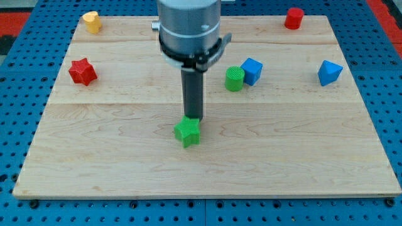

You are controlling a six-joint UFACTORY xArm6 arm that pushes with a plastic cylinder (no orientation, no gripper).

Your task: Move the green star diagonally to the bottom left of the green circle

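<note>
The green star (187, 133) lies near the middle of the wooden board, a little toward the view's bottom. My tip (193, 118) stands at the star's top edge, touching or almost touching it. The green circle (234, 78) is up and to the right of the star, right beside a blue block (252, 70) on its right. The rod hangs from the grey arm body (188, 28) at the view's top.
A red star (82, 71) lies at the left. A yellow block (92, 21) sits at the top left corner and a red block (293, 18) at the top right. Another blue block (328, 73) lies at the right. The board's edge (201, 196) runs along the bottom.
</note>
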